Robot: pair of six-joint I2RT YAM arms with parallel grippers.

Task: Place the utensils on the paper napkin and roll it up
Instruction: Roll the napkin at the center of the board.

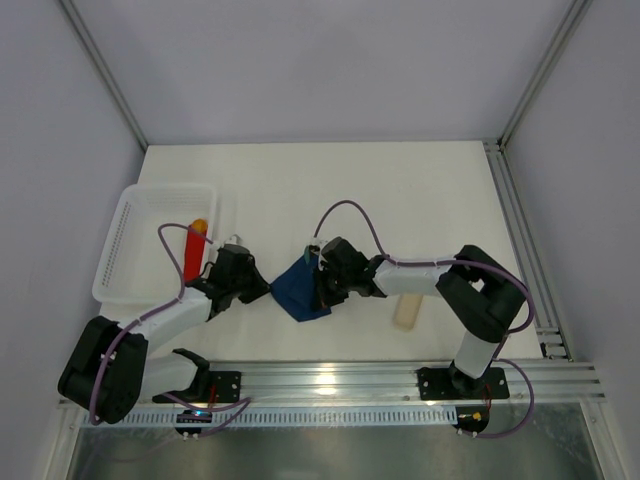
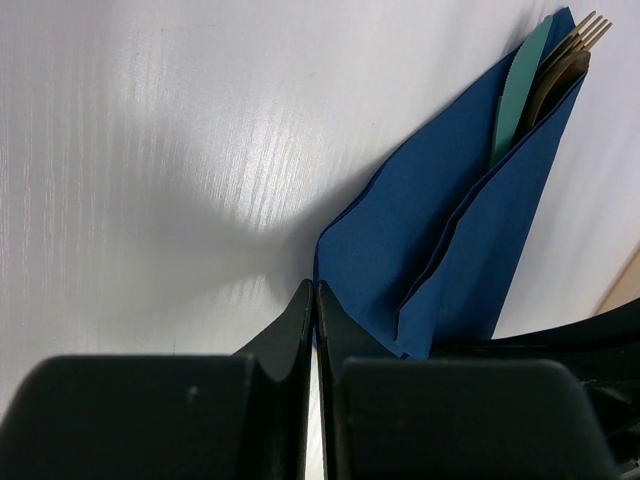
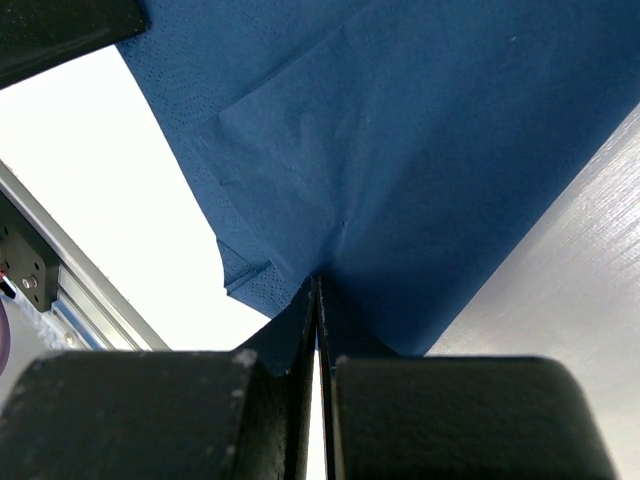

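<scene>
The paper napkin [image 1: 298, 292] lies folded into a narrow wedge between my two grippers. In the left wrist view the napkin [image 2: 440, 230] wraps the utensils [image 2: 556, 62]: a teal knife blade, copper fork tines and a dark piece poke out of its far end. My left gripper [image 1: 268, 288] is shut, its tips [image 2: 315, 290] pinching the napkin's near left edge. My right gripper [image 1: 322, 292] is shut on the napkin [image 3: 400, 150], which puckers into its tips [image 3: 318, 282] and lifts off the table.
A white perforated basket [image 1: 130, 225] stands at the left with a red block with an orange tip [image 1: 193, 250] in it. A pale beige bar [image 1: 406, 312] lies right of the napkin. An aluminium rail [image 1: 330, 380] runs along the near edge.
</scene>
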